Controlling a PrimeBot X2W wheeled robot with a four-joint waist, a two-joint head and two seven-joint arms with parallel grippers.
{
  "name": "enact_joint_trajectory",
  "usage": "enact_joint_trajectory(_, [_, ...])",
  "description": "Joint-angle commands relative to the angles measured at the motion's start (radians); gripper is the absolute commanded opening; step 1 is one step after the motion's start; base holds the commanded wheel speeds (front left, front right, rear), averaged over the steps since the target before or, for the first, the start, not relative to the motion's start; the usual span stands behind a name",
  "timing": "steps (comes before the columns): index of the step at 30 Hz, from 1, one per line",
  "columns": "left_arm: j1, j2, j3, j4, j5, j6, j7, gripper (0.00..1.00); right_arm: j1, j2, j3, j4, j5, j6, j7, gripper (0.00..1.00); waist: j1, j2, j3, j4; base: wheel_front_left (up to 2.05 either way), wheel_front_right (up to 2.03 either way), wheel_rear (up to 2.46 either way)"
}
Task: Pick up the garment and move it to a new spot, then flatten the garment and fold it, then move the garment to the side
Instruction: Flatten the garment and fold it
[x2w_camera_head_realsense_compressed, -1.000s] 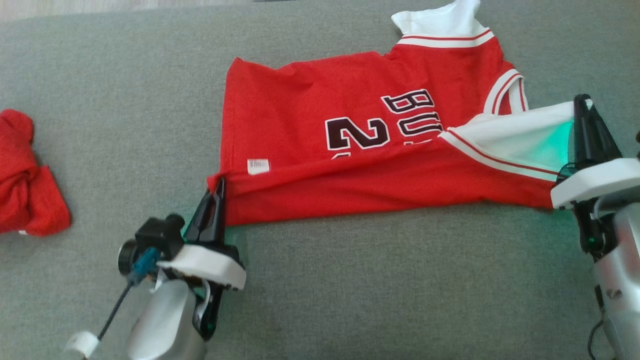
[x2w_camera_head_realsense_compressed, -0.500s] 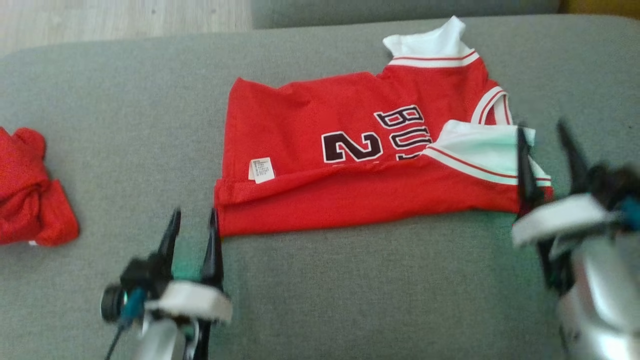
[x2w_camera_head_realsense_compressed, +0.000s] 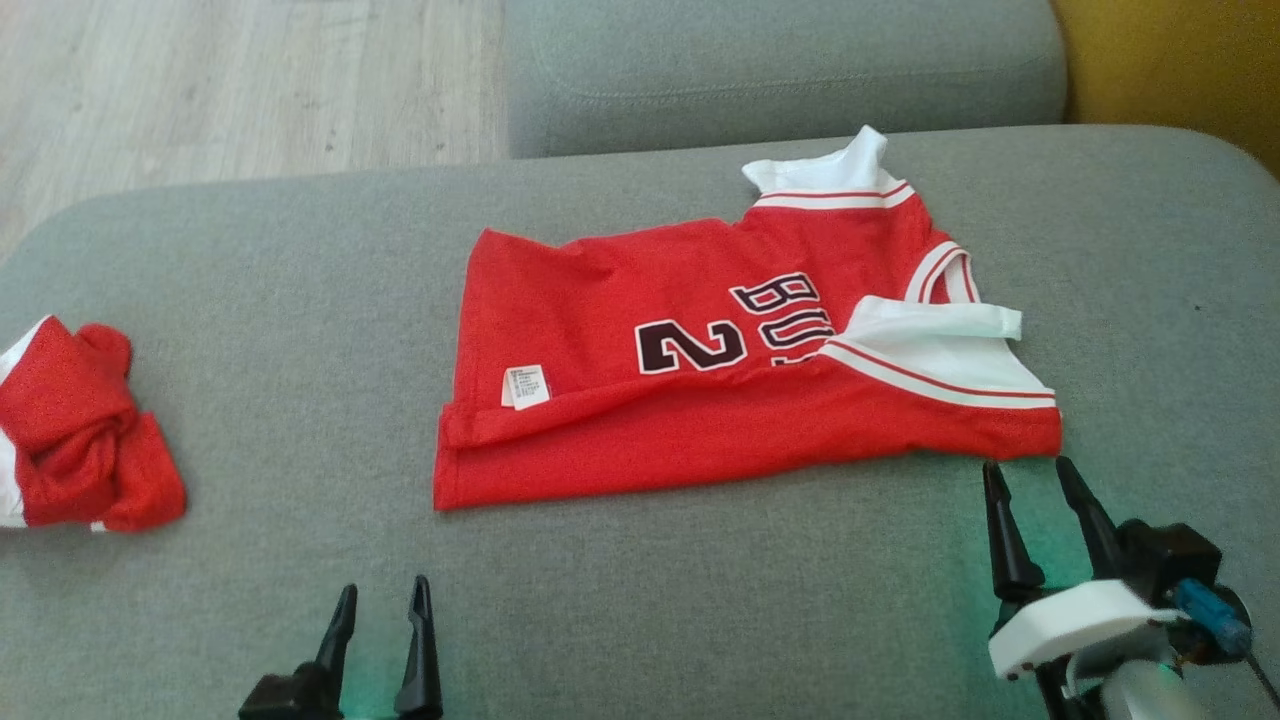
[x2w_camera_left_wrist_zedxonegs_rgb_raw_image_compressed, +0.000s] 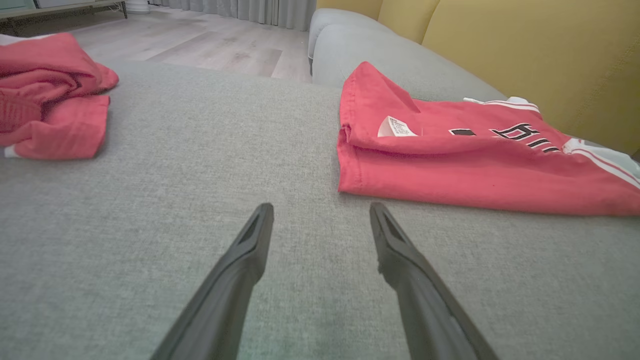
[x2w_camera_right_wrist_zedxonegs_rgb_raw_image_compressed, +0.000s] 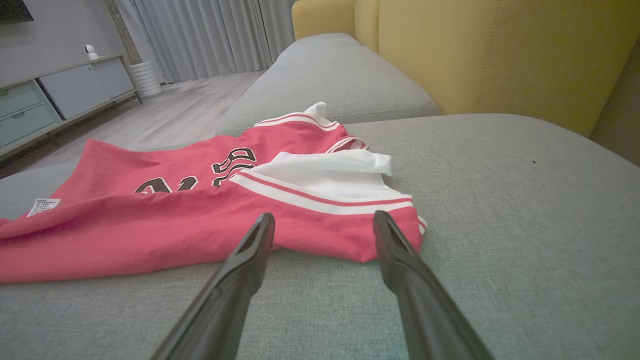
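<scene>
Head view: seems mid-fold, jersey (x2w_camera_head_realsense_compressed: 700, 440) doubled on sofa (x2w_camera_head_realsense_compressed: 250, 300). With left gripper (x2w_camera_head_realsense_compressed: 384, 588) and right gripper (x2w_camera_head_realsense_compressed: 1026, 466) spread and empty, calls next for a pinch at one end.

Jersey (x2w_camera_head_realsense_compressed: 700, 440): showing red with white red-striped trim, black white-edged lettering. Cushion (x2w_camera_head_realsense_compressed: 700, 600): showing grey. Left bundle (x2w_camera_head_realsense_compressed: 80, 440): showing red, white.

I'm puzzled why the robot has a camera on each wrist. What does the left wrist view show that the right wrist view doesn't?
Left wrist view: the open left gripper and a crumpled red garment lying off to one side. Right wrist view: the open right gripper and a cabinet with drawers across the room. Both: the red jersey spread on the grey sofa cushion, with the yellow backrest behind.
</scene>
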Motion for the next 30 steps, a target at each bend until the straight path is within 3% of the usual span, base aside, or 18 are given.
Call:
enact_joint_trajectory(1, [-0.03,0.006,0.021,-0.032,-0.005,0.002,-0.005,1.0,-0.018,0.0,0.022,-0.028,-0.006,-0.001,-0.011,1.0,0.0003,-0.0001,-0.004,-0.004,0.0,0.0,0.0])
enact_joint_trajectory(8, [-0.107,0.006,-0.013,-0.016,-0.031,-0.005,-0.005,1.0,-0.047,-0.004,0.027,-0.027,0.003,-0.001,-0.011,1.0,0.0003,-0.0001,0.057,-0.015,0.0,0.0,0.0])
enact_joint_trajectory(15, [-0.242,0.006,-0.029,0.086,-0.074,-0.013,-0.005,1.0,-0.108,-0.005,0.018,-0.015,0.005,-0.001,-0.011,1.0,0.0003,-0.0001,0.139,-0.041,0.0,0.0,0.0])
enact_joint_trajectory(25, [-0.383,0.006,-0.101,0.357,-0.136,-0.037,-0.005,1.0,-0.208,0.011,-0.045,0.034,-0.023,-0.001,-0.011,1.0,0.0003,-0.0001,0.233,-0.079,0.0,0.0,0.0])
enact_joint_trajectory(26, [-0.395,0.006,-0.119,0.385,-0.144,-0.041,-0.005,0.81,-0.216,0.013,-0.054,0.046,-0.027,-0.001,-0.011,1.0,0.0003,-0.0001,0.237,-0.078,0.0,0.0,0.0])
enact_joint_trajectory(27, [-0.405,0.006,-0.14,0.411,-0.15,-0.044,-0.005,0.36,-0.224,0.016,-0.064,0.057,-0.028,-0.001,-0.011,1.0,0.0003,-0.0001,0.241,-0.076,0.0,0.0,0.0])
enact_joint_trajectory(29, [-0.421,0.006,-0.178,0.445,-0.178,-0.051,-0.005,0.0,-0.237,0.02,-0.088,0.083,-0.031,-0.001,-0.011,1.0,0.0003,-0.0001,0.246,-0.07,0.0,0.0,0.0])
enact_joint_trajectory(30, [-0.428,0.006,-0.197,0.459,-0.185,-0.054,-0.005,0.0,-0.243,0.023,-0.101,0.099,-0.031,-0.001,-0.011,1.0,0.0003,-0.0001,0.248,-0.067,0.0,0.0,0.0])
